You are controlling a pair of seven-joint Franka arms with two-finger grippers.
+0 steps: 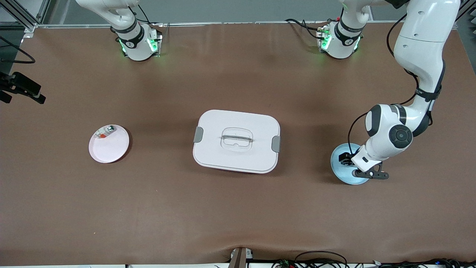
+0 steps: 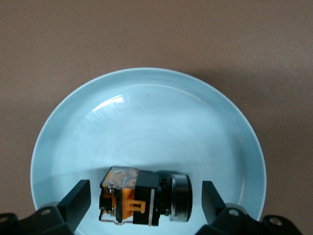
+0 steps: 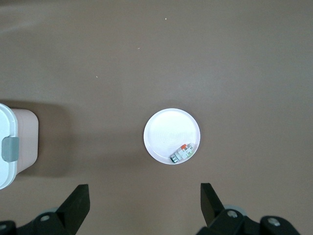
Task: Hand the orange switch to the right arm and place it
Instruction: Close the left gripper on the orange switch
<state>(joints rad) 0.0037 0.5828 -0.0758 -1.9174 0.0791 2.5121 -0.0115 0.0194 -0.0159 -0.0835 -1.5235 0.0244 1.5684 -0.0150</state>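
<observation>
The orange switch (image 2: pixel 142 196), a small black block with orange inserts and a metal ring at one end, lies on its side in the pale blue plate (image 2: pixel 146 107). This plate (image 1: pixel 336 165) sits toward the left arm's end of the table. My left gripper (image 2: pixel 145 193) hangs low over the plate (image 1: pixel 353 163), open, one finger on each side of the switch with a gap at both. My right gripper (image 3: pixel 144 196) is open and empty, high above the table near a pale pink plate (image 3: pixel 168 129); the front view shows it at its left edge.
A white lidded box (image 1: pixel 236 140) with grey clips stands mid-table. The pink plate (image 1: pixel 111 147), toward the right arm's end, holds a small clear-and-white part (image 1: pixel 105 132). My black right gripper juts in at that end's edge.
</observation>
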